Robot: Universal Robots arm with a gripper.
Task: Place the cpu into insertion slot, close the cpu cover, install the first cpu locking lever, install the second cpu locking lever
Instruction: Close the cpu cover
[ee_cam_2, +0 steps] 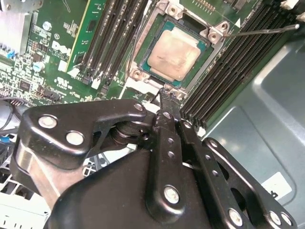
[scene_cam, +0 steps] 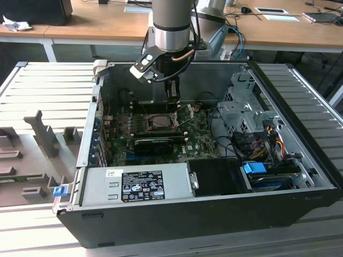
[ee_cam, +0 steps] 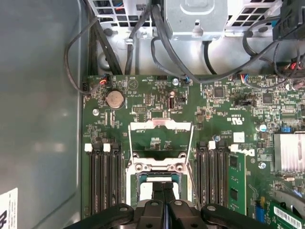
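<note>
The cpu, a silver-topped square chip, lies seated in the insertion slot on the green motherboard. The cpu cover, a thin silvery frame with a square window, is swung open away from the slot. A thin locking lever rod sticks out free from one socket corner. My gripper hovers just over the slot's edge, its black fingers pressed together with nothing between them. In the exterior view the gripper hangs inside the case above the slot.
Black memory slots flank the socket on both sides. A heatsink and cables lie nearby. The case walls, a power supply and a drive cage surround the board.
</note>
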